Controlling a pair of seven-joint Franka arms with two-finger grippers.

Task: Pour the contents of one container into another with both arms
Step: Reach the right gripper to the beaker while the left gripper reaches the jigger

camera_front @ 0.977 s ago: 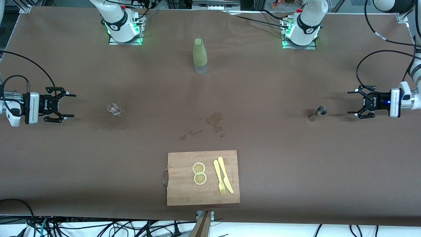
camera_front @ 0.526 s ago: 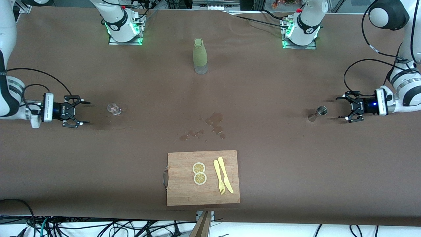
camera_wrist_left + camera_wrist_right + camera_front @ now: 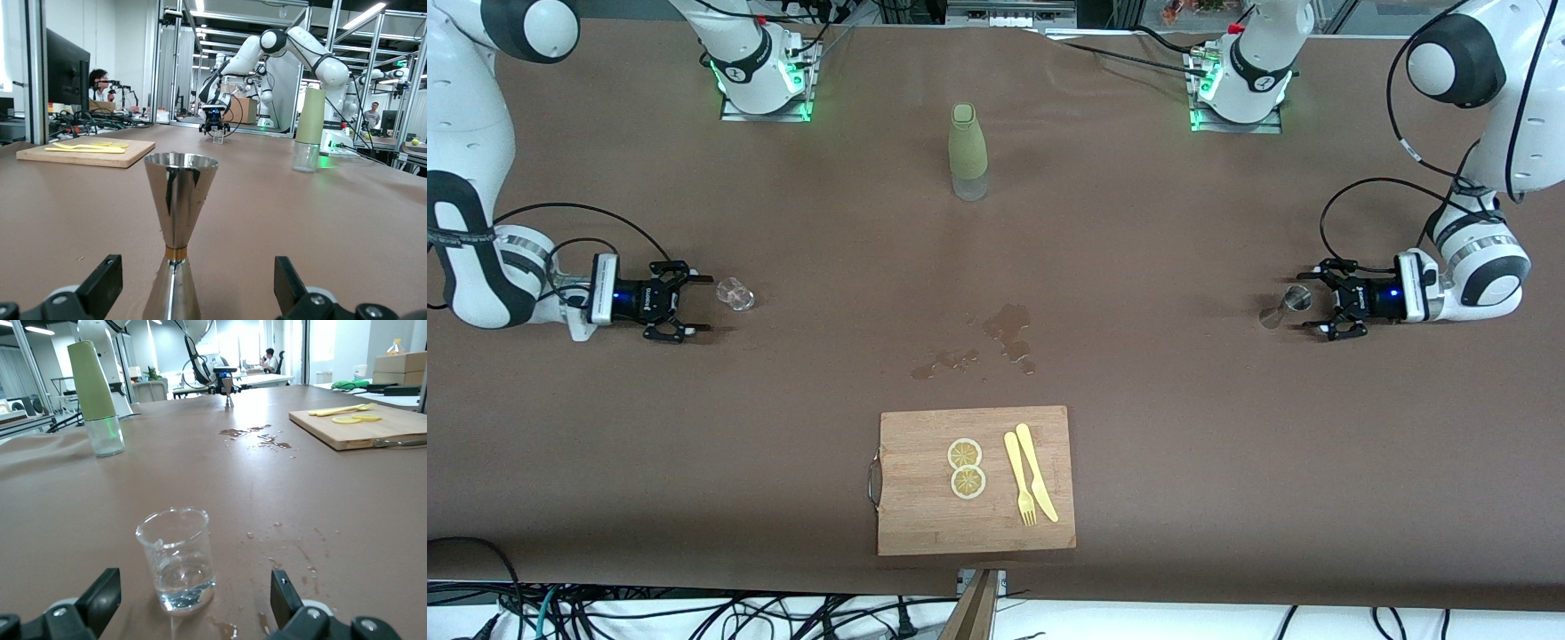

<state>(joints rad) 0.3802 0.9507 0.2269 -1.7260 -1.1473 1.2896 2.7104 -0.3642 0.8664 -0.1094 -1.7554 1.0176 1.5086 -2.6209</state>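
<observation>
Right gripper [image 3: 701, 308] wide open beside glass cup [image 3: 735, 293]; right wrist view reveals liquid inside. Left gripper [image 3: 1307, 307] spread wide, flanking upright jigger [image 3: 1286, 305].

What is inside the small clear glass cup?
The glass cup holds a shallow layer of clear liquid at its bottom; the rest is empty. The right gripper sits open beside it, not yet gripping.

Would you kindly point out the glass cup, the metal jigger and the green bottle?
glass cup [image 3: 177, 560]: right wrist view, its clear side wall.
metal jigger [image 3: 180, 200]: left wrist view, upper cone.
green bottle [image 3: 967, 147]: front view, olive body.
</observation>
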